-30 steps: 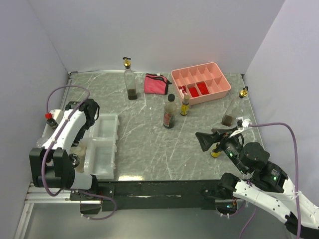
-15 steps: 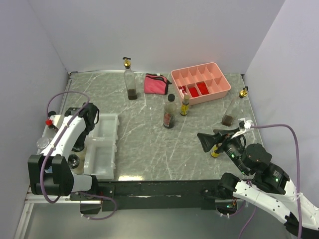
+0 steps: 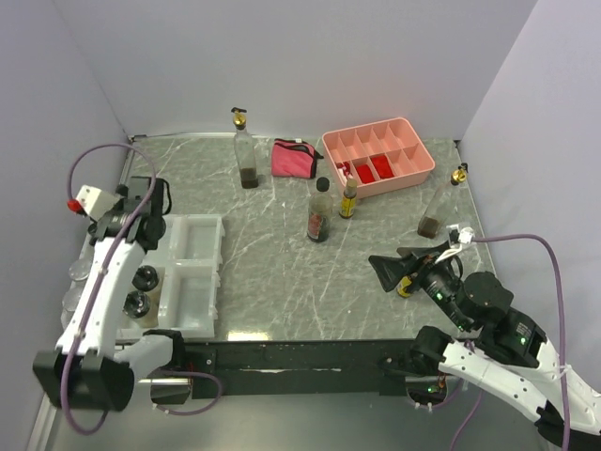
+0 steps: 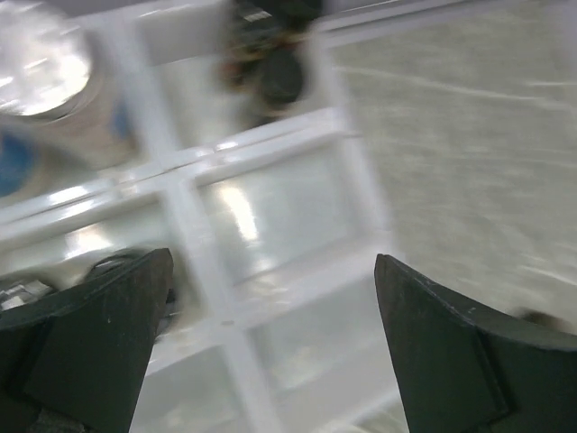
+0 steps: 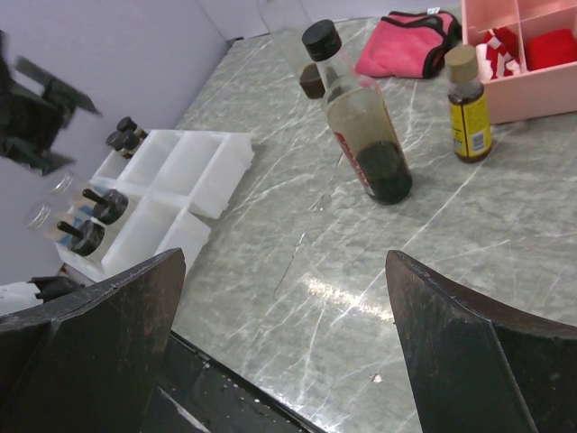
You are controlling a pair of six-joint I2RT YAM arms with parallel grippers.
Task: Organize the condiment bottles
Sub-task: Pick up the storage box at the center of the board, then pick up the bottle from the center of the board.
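The condiment bottles are spread out. A tall dark-liquid bottle (image 3: 247,155) stands at the back. A black-capped bottle (image 3: 319,212) (image 5: 364,132) and a small yellow bottle (image 3: 348,199) (image 5: 469,106) stand mid-table. Another tall bottle (image 3: 435,205) leans at the right, and a small yellow one (image 3: 406,286) sits beside my right gripper (image 3: 389,269) (image 5: 284,338), which is open and empty. Two black-lidded jars (image 3: 141,289) (image 5: 97,220) stand in the white organizer tray (image 3: 195,282) (image 4: 270,207). My left gripper (image 3: 156,207) (image 4: 270,338) hangs open above that tray, holding nothing.
Silver-lidded jars (image 3: 75,282) (image 4: 41,56) stand in the white tray's left compartments. A pink zip pouch (image 3: 294,158) and a pink compartment tray (image 3: 418,160) with red items lie at the back. Walls close the left, back and right sides.
My left arm has risen and drawn back from the tray's left compartments, and its jaws have spread wider. The right arm has hardly moved.
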